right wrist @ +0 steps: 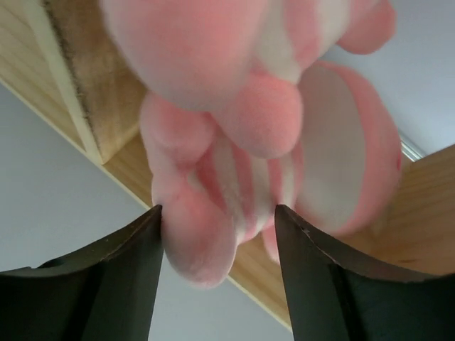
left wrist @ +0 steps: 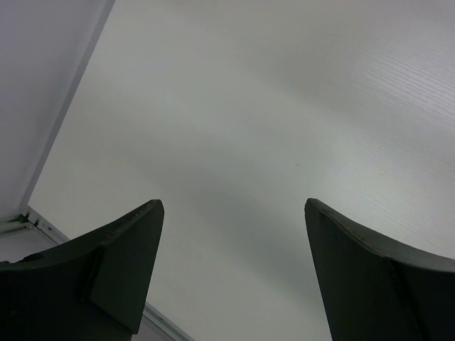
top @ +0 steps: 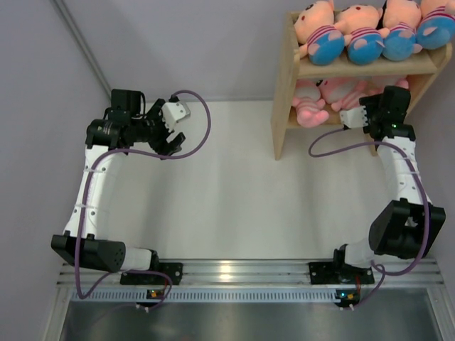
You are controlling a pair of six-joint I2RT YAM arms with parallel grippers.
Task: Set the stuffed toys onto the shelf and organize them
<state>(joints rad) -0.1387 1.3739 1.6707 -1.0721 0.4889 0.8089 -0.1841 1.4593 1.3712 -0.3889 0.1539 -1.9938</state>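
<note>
The wooden shelf stands at the far right. Several peach-faced stuffed toys with blue bottoms lie in a row on its top tier. Pink striped toys lie on the lower tier. My right gripper is at the front of the lower tier. In the right wrist view it is opening around a pink striped toy, whose leg and body sit between the fingers over the shelf board. My left gripper is open and empty above the table at the far left.
The white table is bounded by grey walls at the back and left. A metal rail holds both arm bases at the near edge. Purple cables loop off both arms.
</note>
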